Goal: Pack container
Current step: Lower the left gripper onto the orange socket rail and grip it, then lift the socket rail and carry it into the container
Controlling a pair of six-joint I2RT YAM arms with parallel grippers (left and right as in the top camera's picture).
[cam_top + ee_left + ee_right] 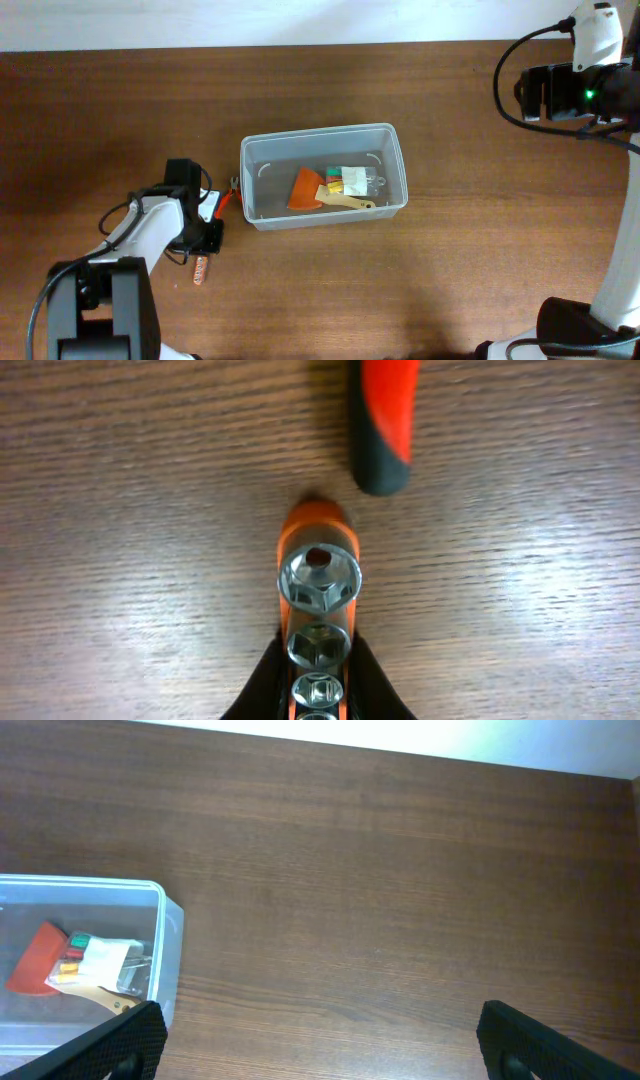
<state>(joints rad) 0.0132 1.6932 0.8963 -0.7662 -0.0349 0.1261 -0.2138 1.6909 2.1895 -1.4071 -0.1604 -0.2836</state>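
Container [322, 138] overhead; socket rail [318, 585] detail left-wrist

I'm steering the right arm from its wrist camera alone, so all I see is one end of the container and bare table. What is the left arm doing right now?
Observer: The left pincer is shut on an orange socket rail that lies on the table, with its fingers against both sides of the rail.
Operator: Is anything else loose near that rail?
Observer: Yes. A red-and-black tool handle lies on the wood just beyond the rail's rounded tip, and there is a gap between them.
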